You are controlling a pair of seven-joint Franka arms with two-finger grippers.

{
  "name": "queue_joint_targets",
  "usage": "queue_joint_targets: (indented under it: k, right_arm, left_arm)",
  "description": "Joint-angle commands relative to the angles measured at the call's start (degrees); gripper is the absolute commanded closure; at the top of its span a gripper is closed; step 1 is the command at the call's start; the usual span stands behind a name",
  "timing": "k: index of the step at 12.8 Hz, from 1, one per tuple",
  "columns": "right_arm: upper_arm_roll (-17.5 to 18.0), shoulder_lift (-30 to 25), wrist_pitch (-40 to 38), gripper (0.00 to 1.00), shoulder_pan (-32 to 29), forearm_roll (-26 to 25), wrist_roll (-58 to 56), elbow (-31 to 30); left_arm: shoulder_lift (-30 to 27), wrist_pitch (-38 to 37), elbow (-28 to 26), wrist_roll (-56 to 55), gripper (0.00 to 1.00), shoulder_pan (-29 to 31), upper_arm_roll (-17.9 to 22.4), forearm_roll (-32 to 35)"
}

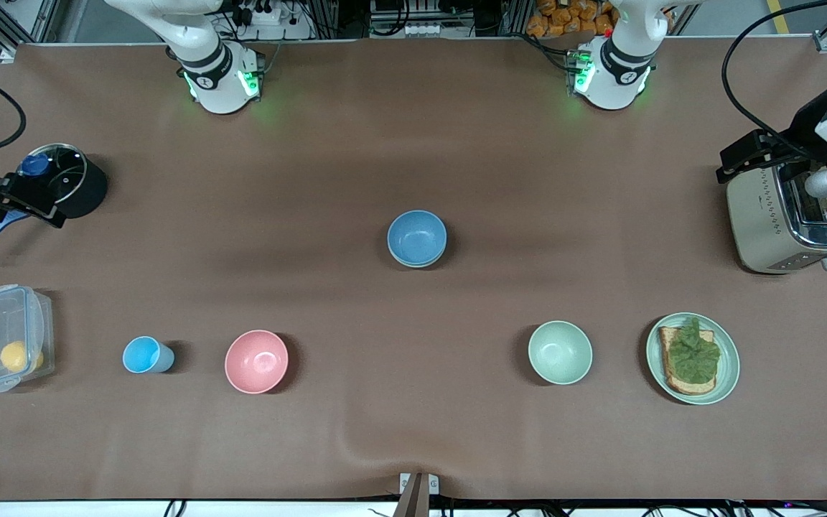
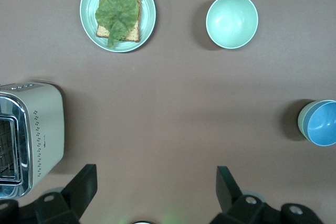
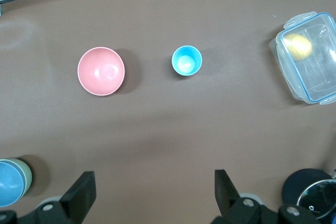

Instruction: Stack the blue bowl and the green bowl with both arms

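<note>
In the front view, the blue bowl (image 1: 417, 237) stood upright near the middle of the table (image 1: 356, 143), mouth up, nested inside the green bowl (image 1: 419, 263), of which only a thin rim showed beneath it. Being round, the stack had no long axis. Nearer the camera sat a mint bowl (image 1: 560, 352) and a plate with toast and lettuce (image 1: 693, 357) toward the left arm's end, and a pink bowl (image 1: 256, 361), a light-blue cup (image 1: 145, 355) and a clear lidded box (image 1: 4, 337) toward the right arm's end. The left gripper (image 1: 747, 159) hung over the toaster (image 1: 787, 222); the right gripper (image 1: 8, 197) hung over the black pot (image 1: 69, 179).

In the left wrist view, the left gripper (image 2: 156, 190) had its fingers spread wide and held nothing. The blue bowl (image 2: 321, 123) showed at the edge, the green bowl (image 2: 303, 119) wrapping it as a crescent.

In the right wrist view, the right gripper (image 3: 155, 192) was likewise spread wide and empty. The blue bowl (image 3: 9, 182) sat in the green bowl (image 3: 26, 176) at the corner.
</note>
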Motion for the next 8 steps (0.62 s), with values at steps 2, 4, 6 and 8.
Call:
queue_joint_targets:
  k: [2,4,6,8]
  right_arm:
    - [1.6,-3.8,1.9,0.0,-1.3,-1.0,0.3,-4.8]
    - [1.6,-3.8,2.0,0.0,-1.3,-1.0,0.3,-5.0]
    - [1.6,-3.5,1.9,0.0,-1.4,-1.1,0.3,-4.7]
    - [1.8,-3.2,1.9,0.0,-1.4,-1.2,0.3,-3.8]
  left_arm:
    - [-1.1,-0.5,-0.6,-0.1,0.0,-0.9,0.6,-0.7]
    - [-1.2,-0.6,-0.5,-0.2,0.0,-1.1,0.6,-0.5]
    - [-1.1,-0.6,-0.5,-0.2,0.0,-1.4,0.7,-0.4]
    - [-1.1,-0.6,-0.5,-0.6,0.0,-1.5,0.7,-0.2]
